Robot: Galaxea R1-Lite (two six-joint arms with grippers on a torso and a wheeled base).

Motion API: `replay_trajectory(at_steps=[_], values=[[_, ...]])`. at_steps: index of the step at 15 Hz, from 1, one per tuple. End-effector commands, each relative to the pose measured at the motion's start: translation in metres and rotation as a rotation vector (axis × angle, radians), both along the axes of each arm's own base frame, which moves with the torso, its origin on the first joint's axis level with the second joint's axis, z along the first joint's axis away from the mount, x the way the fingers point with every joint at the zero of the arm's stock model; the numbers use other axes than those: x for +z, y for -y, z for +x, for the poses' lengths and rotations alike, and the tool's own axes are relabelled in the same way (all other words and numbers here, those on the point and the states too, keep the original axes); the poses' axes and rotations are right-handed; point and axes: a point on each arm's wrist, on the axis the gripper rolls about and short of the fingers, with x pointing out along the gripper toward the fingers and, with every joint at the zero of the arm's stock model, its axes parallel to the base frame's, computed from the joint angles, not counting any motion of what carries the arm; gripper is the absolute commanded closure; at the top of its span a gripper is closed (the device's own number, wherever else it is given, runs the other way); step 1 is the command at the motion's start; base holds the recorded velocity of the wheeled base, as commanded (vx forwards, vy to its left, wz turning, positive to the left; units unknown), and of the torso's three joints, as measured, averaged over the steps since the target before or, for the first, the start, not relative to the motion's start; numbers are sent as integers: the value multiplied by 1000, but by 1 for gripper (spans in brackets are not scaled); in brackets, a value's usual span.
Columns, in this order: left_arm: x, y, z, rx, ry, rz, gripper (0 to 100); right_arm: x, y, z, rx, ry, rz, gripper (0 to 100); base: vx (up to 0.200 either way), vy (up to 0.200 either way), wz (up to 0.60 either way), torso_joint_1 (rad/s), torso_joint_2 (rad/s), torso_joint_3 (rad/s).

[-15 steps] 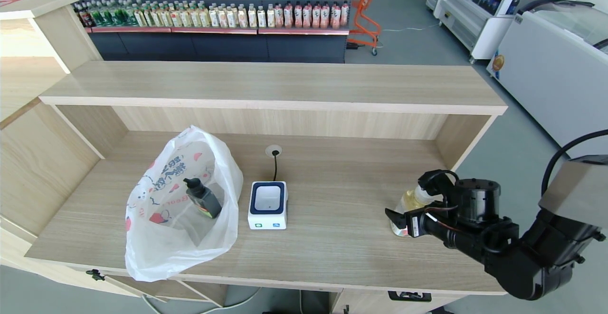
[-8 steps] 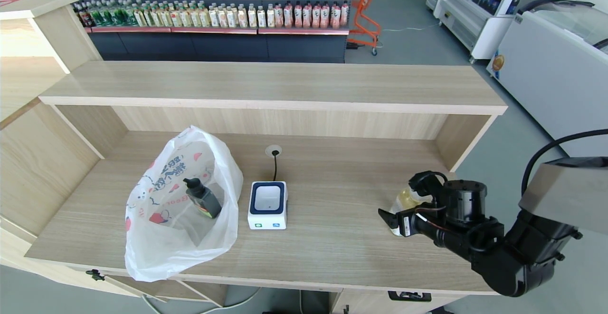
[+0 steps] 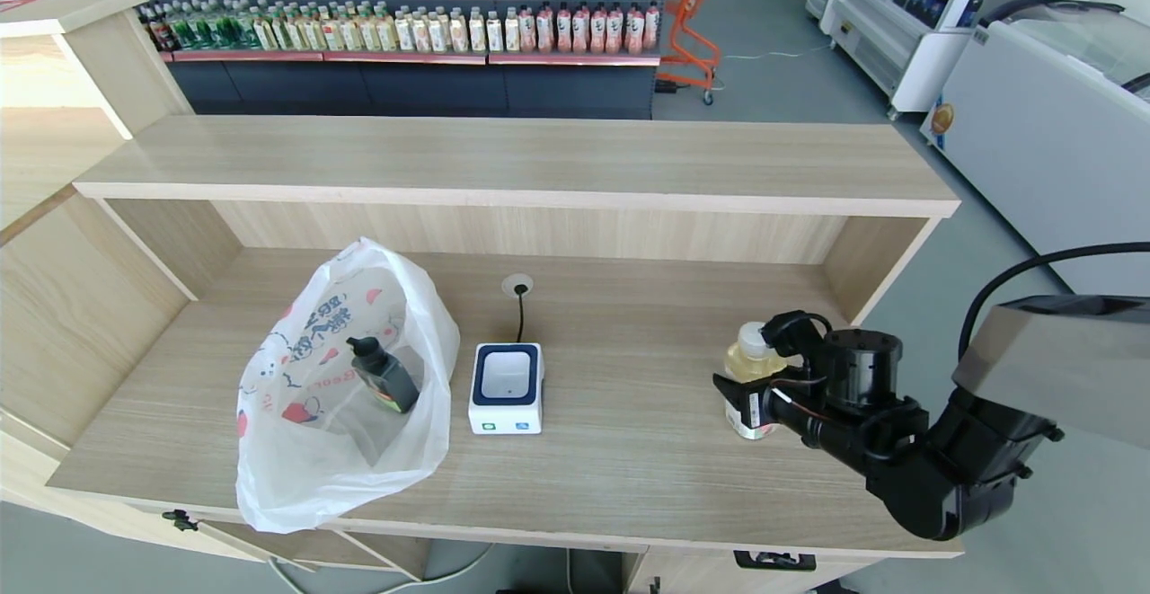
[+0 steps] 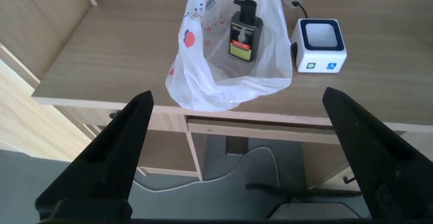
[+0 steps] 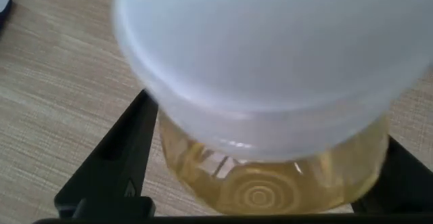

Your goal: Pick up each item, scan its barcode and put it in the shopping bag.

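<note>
Fingers (image 4: 108, 156) of the left gripper (image 4: 237, 94) were spread wide off the near edge of the counter (image 3: 629, 459), with nothing held. Over the counter's right part, the bottle (image 3: 748, 387) was upright between the right gripper's closing fingers; whether its base touched the wood could not be told.

Slippage was judged the main risk, since the body was smooth and round and could twist when tilted toward the scanner (image 3: 507, 387). Its barcode was not seen, so a wrong face could be presented.

Beyond the scanner, the shopping bag (image 3: 296, 459) sagged with 1 pump bottle (image 3: 384, 376) inside, and a rim could be snagged.

Finger placement on both sides of the bottle was shown by the right wrist view but left unclear by the head view. The bag's overhang was shown best by the head view.
</note>
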Motion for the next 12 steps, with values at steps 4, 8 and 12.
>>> replay_trajectory(at_steps=[4,8,12], values=[[0,0,0,0,0,0,0,0,0,2,0,7,-5,100,0,0,0,0,0,0],[0,0,0,0,0,0,0,-3,0,3,16,13,-56,100,0,0,0,0,0,0],[0,0,0,0,0,0,0,28,1,-4,52,69,107,100,0,0,0,0,0,0]])
